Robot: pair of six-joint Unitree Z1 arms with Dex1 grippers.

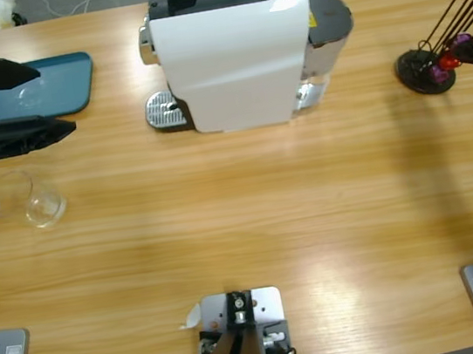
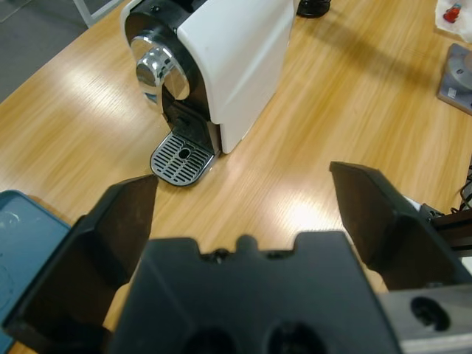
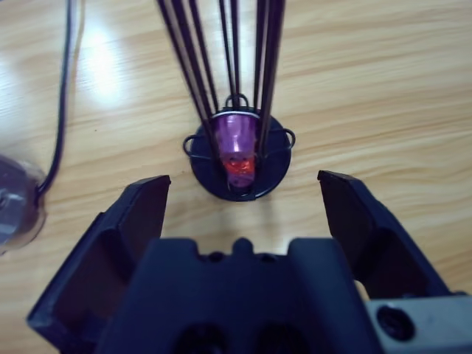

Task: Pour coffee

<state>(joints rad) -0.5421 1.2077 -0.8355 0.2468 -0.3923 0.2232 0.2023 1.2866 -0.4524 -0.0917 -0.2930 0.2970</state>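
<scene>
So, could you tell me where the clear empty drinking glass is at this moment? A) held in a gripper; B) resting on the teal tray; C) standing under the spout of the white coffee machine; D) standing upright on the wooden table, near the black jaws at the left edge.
D: the clear drinking glass stands upright on the bare wooden table, just below the open left gripper.
</scene>
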